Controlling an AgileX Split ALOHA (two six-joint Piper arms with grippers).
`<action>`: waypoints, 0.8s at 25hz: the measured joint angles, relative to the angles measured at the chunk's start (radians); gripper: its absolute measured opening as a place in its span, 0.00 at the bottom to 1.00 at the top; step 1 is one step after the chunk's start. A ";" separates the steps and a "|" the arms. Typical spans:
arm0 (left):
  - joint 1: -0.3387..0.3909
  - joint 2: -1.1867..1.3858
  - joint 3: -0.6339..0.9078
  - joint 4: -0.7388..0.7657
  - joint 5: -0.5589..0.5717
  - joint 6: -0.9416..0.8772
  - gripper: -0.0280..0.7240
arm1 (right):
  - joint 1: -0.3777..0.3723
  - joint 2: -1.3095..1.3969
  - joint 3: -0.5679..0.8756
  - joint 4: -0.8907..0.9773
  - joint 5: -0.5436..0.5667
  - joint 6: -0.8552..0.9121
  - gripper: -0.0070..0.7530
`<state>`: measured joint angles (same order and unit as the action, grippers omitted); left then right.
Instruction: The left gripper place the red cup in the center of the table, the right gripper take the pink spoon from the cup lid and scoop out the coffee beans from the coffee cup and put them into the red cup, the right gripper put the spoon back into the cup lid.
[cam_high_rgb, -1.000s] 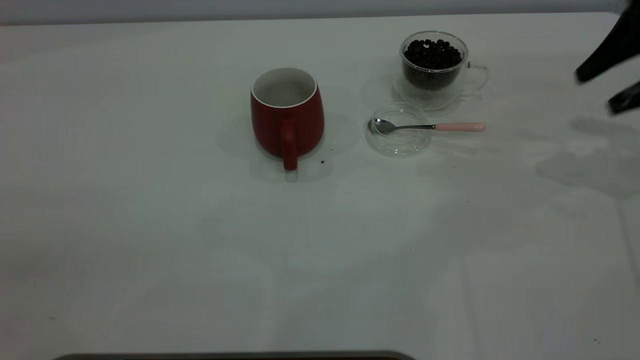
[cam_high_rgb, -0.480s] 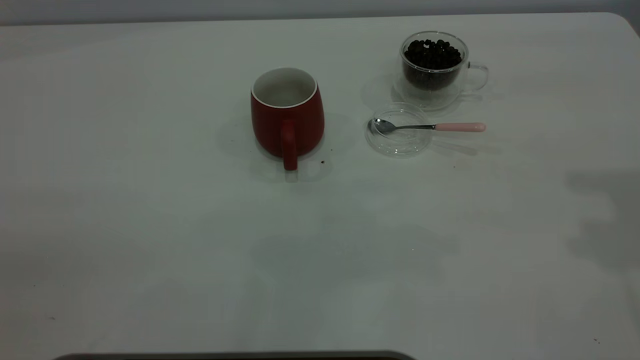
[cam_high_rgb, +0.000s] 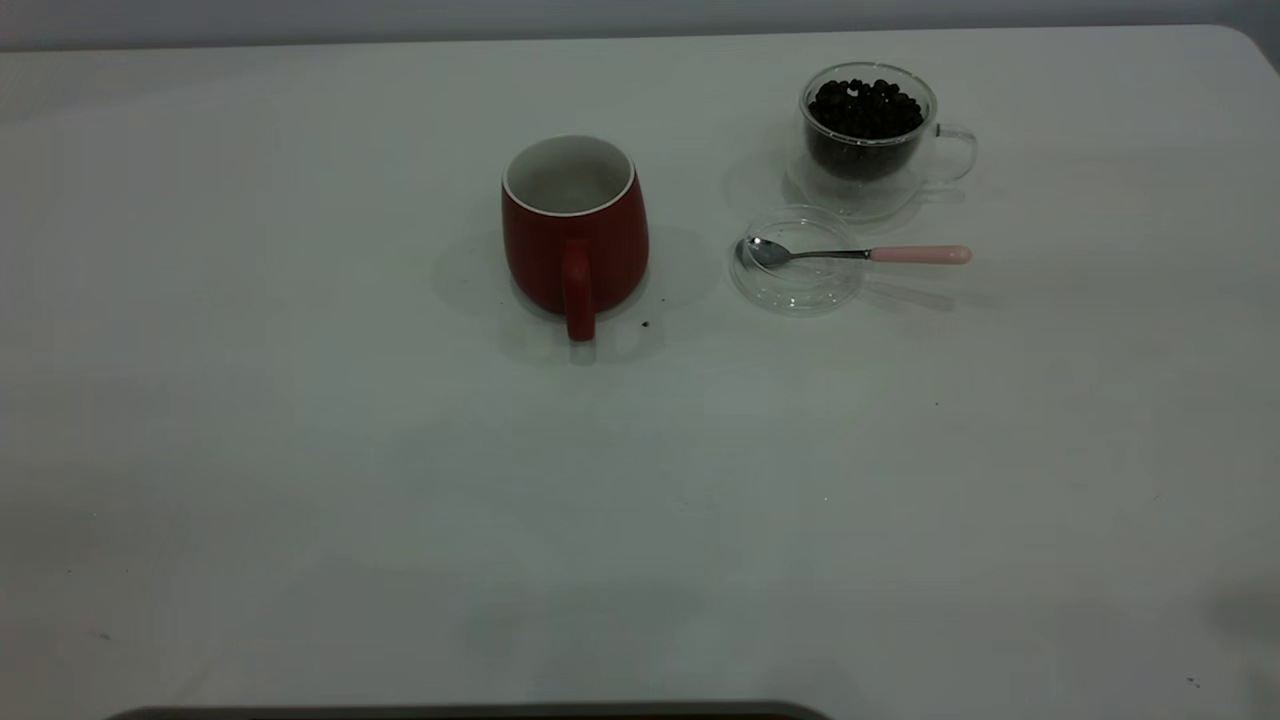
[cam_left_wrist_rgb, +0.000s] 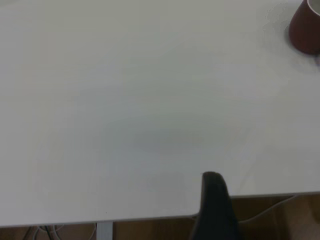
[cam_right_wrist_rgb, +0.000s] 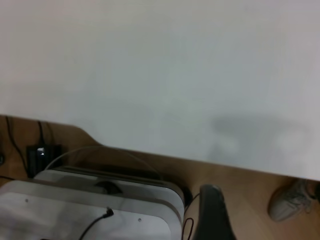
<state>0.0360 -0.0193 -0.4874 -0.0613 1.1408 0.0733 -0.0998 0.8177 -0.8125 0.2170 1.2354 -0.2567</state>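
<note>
While both arms sit off past the bench (cam_high_rgb: 300, 480) edges, the red cup (cam_high_rgb: 573, 232) stands upright around upper center of the exterior frame, handle toward the camera. To its right, the pink spoon (cam_high_rgb: 860, 254) rests with its bowl in the cup lid (cam_high_rgb: 797, 285), just below the coffee cup (cam_high_rgb: 868, 140) full of coffee beans (cam_high_rgb: 865, 107). Only one tip each of the left gripper (cam_left_wrist_rgb: 214, 200) and right gripper (cam_right_wrist_rgb: 212, 210) shows, so I can't tell if the fingers are apart.

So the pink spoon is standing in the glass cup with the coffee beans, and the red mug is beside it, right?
Not quite. The exterior view shows the pink spoon lying across the clear cup lid, not in the glass cup. The coffee beans and nearby red mug are as you say.
</note>
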 joint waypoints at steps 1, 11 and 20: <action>0.000 0.000 0.000 0.000 0.000 0.000 0.82 | 0.000 -0.041 0.040 -0.002 0.001 -0.001 0.76; 0.000 0.000 0.000 0.000 0.000 0.000 0.82 | 0.096 -0.387 0.243 -0.083 -0.012 0.023 0.76; 0.000 0.000 0.000 0.000 0.000 0.002 0.82 | 0.171 -0.584 0.306 -0.099 -0.059 0.047 0.76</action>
<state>0.0360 -0.0193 -0.4874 -0.0613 1.1408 0.0755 0.0712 0.2338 -0.5066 0.1177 1.1763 -0.2100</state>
